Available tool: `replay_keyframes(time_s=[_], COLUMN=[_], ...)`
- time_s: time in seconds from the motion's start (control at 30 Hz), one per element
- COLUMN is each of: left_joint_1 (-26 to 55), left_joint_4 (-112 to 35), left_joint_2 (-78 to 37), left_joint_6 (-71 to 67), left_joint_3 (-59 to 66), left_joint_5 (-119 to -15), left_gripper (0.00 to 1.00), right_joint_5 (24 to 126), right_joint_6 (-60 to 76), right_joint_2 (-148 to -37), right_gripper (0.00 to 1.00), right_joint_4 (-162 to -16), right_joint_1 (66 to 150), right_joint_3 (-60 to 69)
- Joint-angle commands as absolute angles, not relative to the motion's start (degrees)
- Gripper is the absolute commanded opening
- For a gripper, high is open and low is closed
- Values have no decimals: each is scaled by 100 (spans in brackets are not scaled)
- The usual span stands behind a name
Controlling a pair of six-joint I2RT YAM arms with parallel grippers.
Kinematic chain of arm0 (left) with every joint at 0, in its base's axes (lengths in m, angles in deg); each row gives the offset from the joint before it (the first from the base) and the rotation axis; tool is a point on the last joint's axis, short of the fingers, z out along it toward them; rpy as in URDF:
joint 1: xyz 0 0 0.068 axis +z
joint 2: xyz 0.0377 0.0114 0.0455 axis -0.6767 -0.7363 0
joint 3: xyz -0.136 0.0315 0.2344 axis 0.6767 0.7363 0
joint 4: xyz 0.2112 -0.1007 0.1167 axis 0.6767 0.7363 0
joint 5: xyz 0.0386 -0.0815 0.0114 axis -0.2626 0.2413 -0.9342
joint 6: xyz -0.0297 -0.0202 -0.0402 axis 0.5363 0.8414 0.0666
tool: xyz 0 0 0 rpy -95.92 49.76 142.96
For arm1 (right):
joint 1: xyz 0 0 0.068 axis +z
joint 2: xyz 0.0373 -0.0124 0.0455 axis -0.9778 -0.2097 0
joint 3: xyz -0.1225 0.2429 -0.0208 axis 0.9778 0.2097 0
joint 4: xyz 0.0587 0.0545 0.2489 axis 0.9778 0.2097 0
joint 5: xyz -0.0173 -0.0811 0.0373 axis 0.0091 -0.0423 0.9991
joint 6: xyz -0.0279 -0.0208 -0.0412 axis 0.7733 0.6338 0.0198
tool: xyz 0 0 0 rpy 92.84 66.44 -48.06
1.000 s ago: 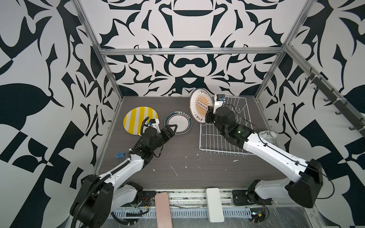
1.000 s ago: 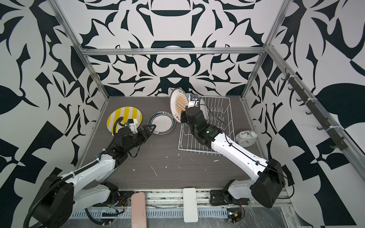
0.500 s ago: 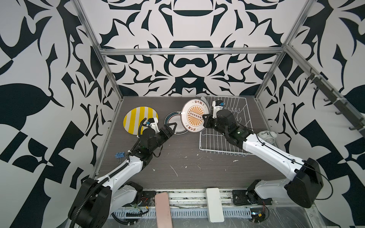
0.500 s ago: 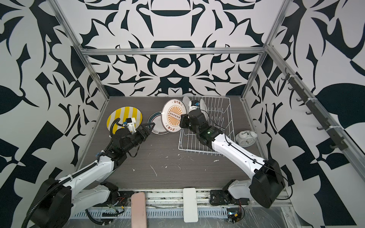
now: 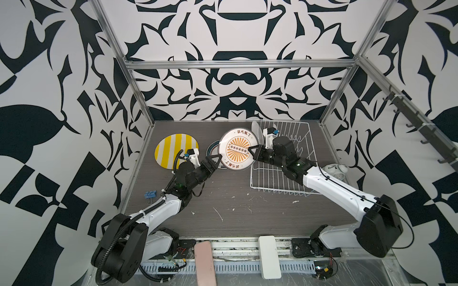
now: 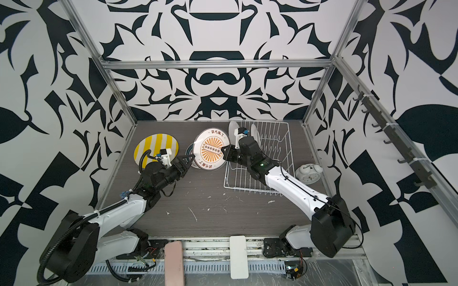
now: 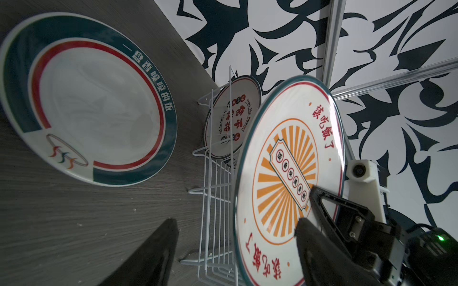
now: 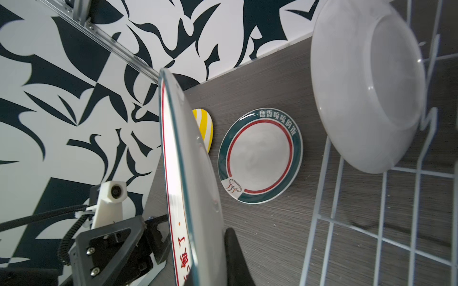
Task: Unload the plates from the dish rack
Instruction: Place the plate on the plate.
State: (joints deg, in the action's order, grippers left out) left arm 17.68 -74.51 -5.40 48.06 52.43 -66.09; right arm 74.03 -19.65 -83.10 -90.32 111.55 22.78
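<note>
The right gripper is clamping the rim of the orange sunburst plate, jaws closed tight: one finger is lying across the printed face in the left wrist view, while the opposite finger is pressing the white back in the right wrist view. The orange sunburst plate is hanging tilted, clear of the dish rack, just beside the rack side that faces the left arm, with its printed face turned toward the top camera in both top views. The left gripper is standing wide open, its two fingers straddling the plate's edge opposite the right gripper's hold; one finger is overlapping the printed face in the left wrist view, but contact cannot be confirmed. It is gripping nothing. On the table, the striped plate is lying flat near the far corner on the left arm's side, and the green-rimmed plate is lying flat between it and the rack, partly hidden behind the held plate in both top views. Two plates are standing on edge among the tines at the rack's far end: a corner plate, showing red lettering in the left wrist view, and an inner plate just beside it. An alarm clock is sitting on the table beyond the rack's other side.
</note>
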Motion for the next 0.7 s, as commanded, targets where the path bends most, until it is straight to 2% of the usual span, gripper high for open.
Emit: replay_keyframes(time_s=[0.0,0.23,0.47,0.67], left_joint_1=[1797,1824,1849,1850], left_joint_4=[-7783,-7777,-7801,-7844], left_joint_2=[-524,-454,-454,-458], left_joint_6=[4893,4919,4945,4981], left_joint_3=[5293,5336,5359,5403], left_joint_5=[-6531,-6509,-6514,-6527], left_gripper=[75,59,38,26], right_joint_5=[8242,8450,8551,8740], right_joint_6=[-2506,-2612,-2620,-2620], right_joint_2=[-8408,-8554,-8609,-8701], right_gripper=[0,0,0,0], right_joint_4=[-9974,-10068,-10087,-10024], right_joint_1=[11112,11108,11097,11064], right_joint_3=[2317,2299,2264,2194])
